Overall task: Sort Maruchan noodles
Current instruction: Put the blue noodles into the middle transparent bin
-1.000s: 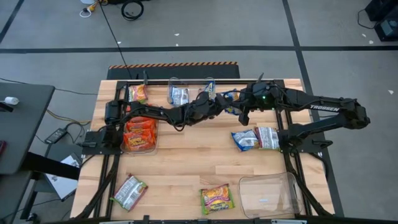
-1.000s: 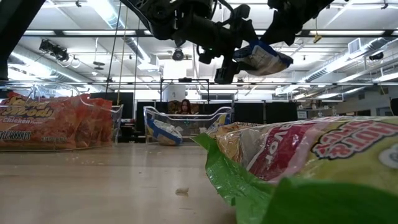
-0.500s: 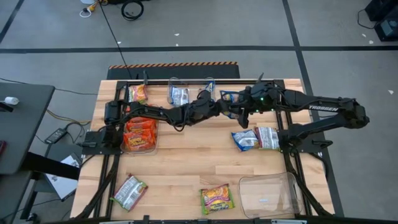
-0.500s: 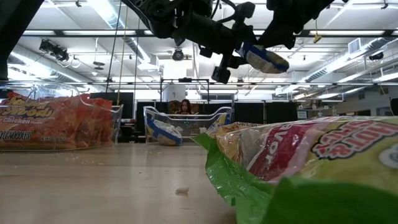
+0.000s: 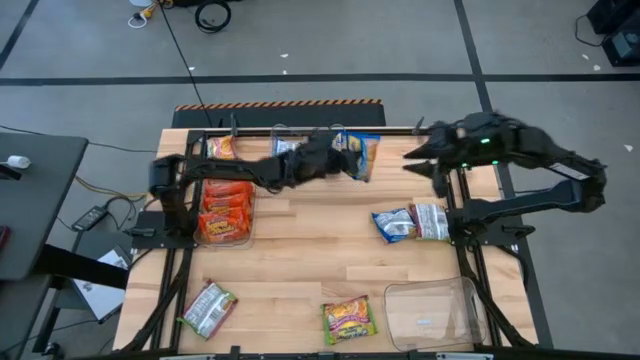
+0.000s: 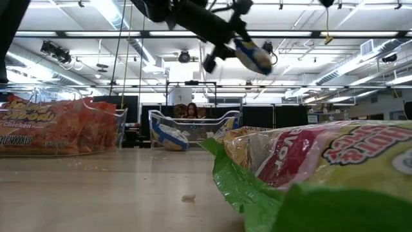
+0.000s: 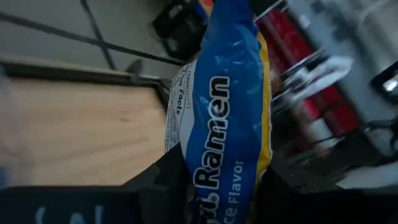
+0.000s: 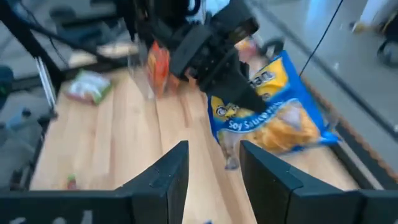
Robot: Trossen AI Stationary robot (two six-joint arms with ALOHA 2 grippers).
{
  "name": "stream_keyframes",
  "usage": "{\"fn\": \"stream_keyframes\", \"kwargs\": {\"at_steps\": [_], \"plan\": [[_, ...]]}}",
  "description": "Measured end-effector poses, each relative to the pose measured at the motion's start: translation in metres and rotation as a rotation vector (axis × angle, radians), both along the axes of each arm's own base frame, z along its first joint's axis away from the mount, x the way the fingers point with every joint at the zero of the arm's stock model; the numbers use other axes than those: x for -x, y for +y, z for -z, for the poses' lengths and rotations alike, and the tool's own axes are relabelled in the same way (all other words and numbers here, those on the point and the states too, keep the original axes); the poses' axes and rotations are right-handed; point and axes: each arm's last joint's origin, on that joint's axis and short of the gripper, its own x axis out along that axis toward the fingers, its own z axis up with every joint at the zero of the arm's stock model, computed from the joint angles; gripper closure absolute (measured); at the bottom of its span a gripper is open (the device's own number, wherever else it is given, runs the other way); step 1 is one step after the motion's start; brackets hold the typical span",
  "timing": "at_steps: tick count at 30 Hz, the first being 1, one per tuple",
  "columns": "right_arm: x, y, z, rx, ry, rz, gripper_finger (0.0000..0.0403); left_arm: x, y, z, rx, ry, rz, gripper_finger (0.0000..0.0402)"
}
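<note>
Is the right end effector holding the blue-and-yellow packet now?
No. The right end effector is open and empty, while the left end effector grips the blue-and-yellow packet above the table's far edge.

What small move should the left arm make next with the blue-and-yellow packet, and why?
Probably carry it over the clear tray at the far edge and lower it: the left pincer grips the blue-and-yellow packet in the air, and the right pincer stands open, clear of it.

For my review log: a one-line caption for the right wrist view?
Left gripper holds a blue-and-yellow ramen packet above the wooden table; right gripper open, empty.
</note>
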Motion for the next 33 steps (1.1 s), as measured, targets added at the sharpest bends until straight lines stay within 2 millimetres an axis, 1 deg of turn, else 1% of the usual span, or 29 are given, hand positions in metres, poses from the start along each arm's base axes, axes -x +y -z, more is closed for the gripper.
{"fn": "stream_keyframes", "kwargs": {"at_steps": [3,7,9,11,13,15,18,20,23,27,30,33], "plan": [[0.017,0.003,-0.014,0.018,-0.072,0.010,0.0254,0.025,0.015,-0.022,-0.102,0.159,0.030,0.0267],[0.031,0.005,-0.019,0.056,-0.109,0.000,0.0255,0.064,0.037,-0.050,-0.235,0.319,0.150,0.0267],[0.034,0.006,-0.019,0.086,-0.112,-0.013,0.0255,0.084,0.048,-0.062,-0.284,0.368,0.201,0.0267],[0.035,0.006,-0.020,0.124,-0.109,-0.030,0.0256,0.103,0.059,-0.069,-0.338,0.440,0.261,0.0267],[0.035,0.006,-0.020,0.160,-0.103,-0.047,0.0256,0.121,0.069,-0.074,-0.448,0.516,0.336,0.0267],[0.032,0.006,-0.019,0.193,-0.092,-0.063,0.0256,0.133,0.075,-0.077,-0.597,0.591,0.433,0.0267],[0.026,0.003,-0.018,0.266,-0.065,-0.048,0.0256,0.146,0.080,-0.082,-0.874,0.688,0.560,0.0267],[0.020,0.000,-0.016,0.324,-0.025,-0.020,0.0256,0.151,0.084,-0.083,-1.050,0.746,0.629,0.0267],[0.010,-0.004,-0.015,0.398,0.018,0.020,0.0256,0.160,0.096,-0.081,-1.200,0.790,0.702,0.0268],[-0.006,-0.009,-0.016,0.431,0.005,0.075,0.0256,0.169,0.108,-0.077,-1.442,0.944,0.774,0.0271],[-0.021,-0.012,-0.018,0.439,-0.030,0.090,0.0256,0.172,0.113,-0.078,-1.614,1.048,0.795,0.0271],[-0.034,-0.014,-0.019,0.442,-0.062,0.097,0.0256,0.170,0.116,-0.077,-1.770,1.139,0.823,0.0271]]}}
